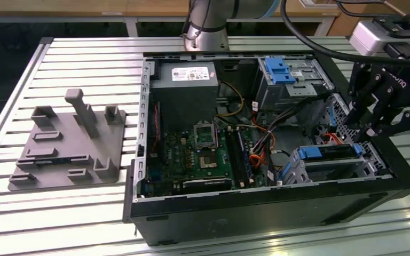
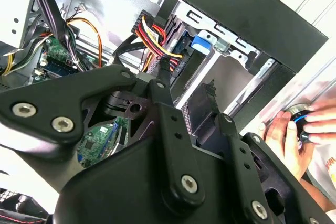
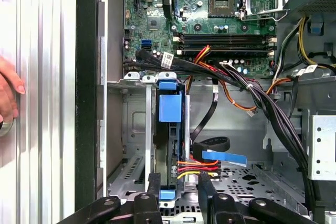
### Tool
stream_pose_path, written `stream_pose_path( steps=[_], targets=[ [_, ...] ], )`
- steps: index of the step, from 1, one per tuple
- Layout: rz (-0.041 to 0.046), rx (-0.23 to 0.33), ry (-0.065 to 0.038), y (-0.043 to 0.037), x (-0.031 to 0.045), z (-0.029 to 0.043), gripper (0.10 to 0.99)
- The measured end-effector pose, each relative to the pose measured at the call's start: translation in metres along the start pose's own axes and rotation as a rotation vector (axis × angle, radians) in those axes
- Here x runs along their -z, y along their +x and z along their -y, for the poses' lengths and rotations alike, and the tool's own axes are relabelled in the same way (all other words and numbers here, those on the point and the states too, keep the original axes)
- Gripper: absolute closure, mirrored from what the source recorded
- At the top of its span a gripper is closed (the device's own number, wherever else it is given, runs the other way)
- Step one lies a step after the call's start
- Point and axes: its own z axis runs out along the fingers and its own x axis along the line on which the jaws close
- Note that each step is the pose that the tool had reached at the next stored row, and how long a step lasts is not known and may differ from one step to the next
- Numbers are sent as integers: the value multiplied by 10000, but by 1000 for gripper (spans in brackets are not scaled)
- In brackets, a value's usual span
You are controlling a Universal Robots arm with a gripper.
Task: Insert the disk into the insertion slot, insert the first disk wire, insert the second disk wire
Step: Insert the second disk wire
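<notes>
On the exterior view's left, the grey fixture plate [image 1: 62,154] lies on the slatted table [image 1: 84,58], well apart from the work, so ignore it. Moving across, the open computer case [image 1: 262,205] shows its motherboard [image 1: 205,154]. Your work is at the near corner, on the exterior view's right.

There the disk [image 1: 330,153] already stands on edge in the insertion slot [image 1: 333,169], and it looks fully home. In the first wrist view its blue caddy [image 3: 169,109] sits flush within the cage [image 3: 128,129]. A red, yellow and black wire bundle [image 3: 198,167] reaches the disk's end, but you cannot tell whether its plug is seated. A black cable with a blue tab [image 3: 224,156] lies loose just beside it.

Your gripper [image 1: 379,128] hangs over that corner with its fingers spread and nothing between them. In the first wrist view they [image 3: 178,179] straddle the disk's edge.

Keep the approach square to the connector, avoid snagging the bundle, and press straight rather than at a tilt. Mind the person's hand [image 3: 8,95] resting on the table just outside the case wall.
</notes>
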Motion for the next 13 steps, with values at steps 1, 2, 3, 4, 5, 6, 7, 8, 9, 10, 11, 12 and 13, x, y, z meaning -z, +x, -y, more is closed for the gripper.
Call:
stream_pose_path(
  steps=[1,2,3,4,5,6,7,8,9,10,11,12,13],
  targets=[
    [0,0,0,0,0,0,671],
    [-1,0,0,0,0,0,671],
    [-1,0,0,0,0,0,671],
    [-1,0,0,0,0,0,671],
    [-1,0,0,0,0,0,671],
    [-2,0,0,0,0,0,671],
    [-2,0,0,-4,0,0,671],
    [-7,0,0,-18,1,1,671],
    [-23,0,0,-50,1,0,671],
    [-56,0,0,-90,3,0,671],
    [-86,0,1,-131,4,1,671],
    [-120,0,1,-173,5,1,671],
    [-161,-1,1,-216,6,0,671]
  ],
)
